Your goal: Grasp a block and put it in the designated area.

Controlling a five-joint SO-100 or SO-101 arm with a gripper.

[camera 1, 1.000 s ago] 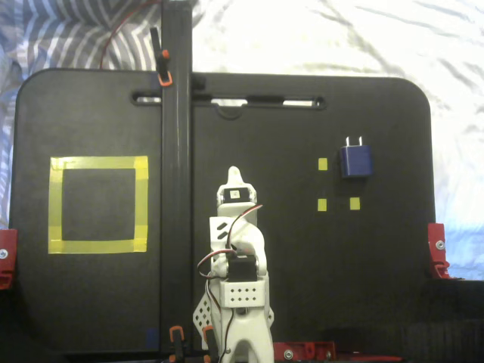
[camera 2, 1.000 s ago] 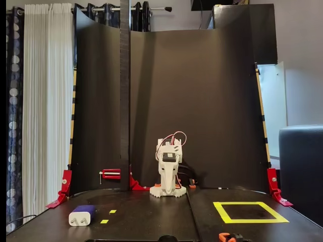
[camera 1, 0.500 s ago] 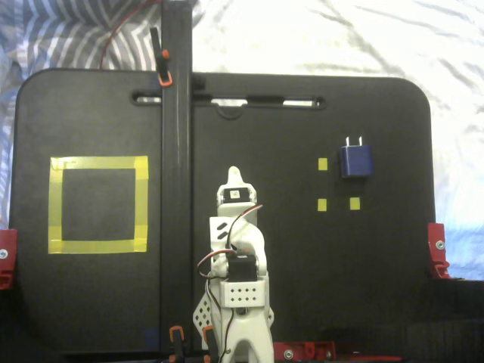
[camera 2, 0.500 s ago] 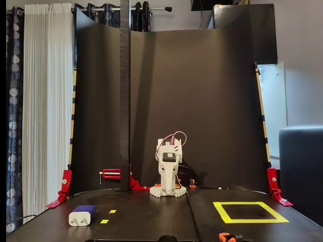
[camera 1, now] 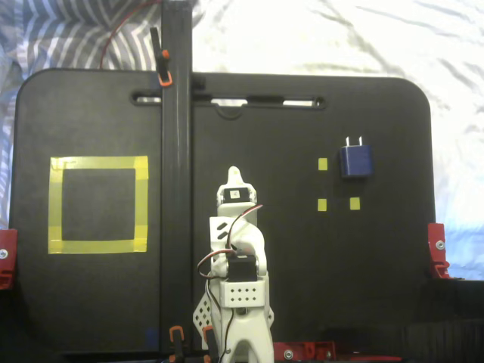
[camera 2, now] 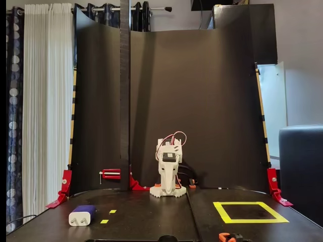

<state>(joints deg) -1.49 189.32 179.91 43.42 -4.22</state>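
Block (camera 1: 355, 161) well apart from folded arm's jaws; their state indeterminate. Judged light, rigid, smooth: grip flat sides, avoid prongs.

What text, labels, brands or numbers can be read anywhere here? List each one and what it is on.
None can be read.
The block shows no legible marking in either fixed view.
A small dark patch on the arm is too blurred to read.
The designated area is plain yellow tape.

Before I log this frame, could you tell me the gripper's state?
Gripper: folded at rest, holding nothing; open or shut cannot be told. Block lies untouched.
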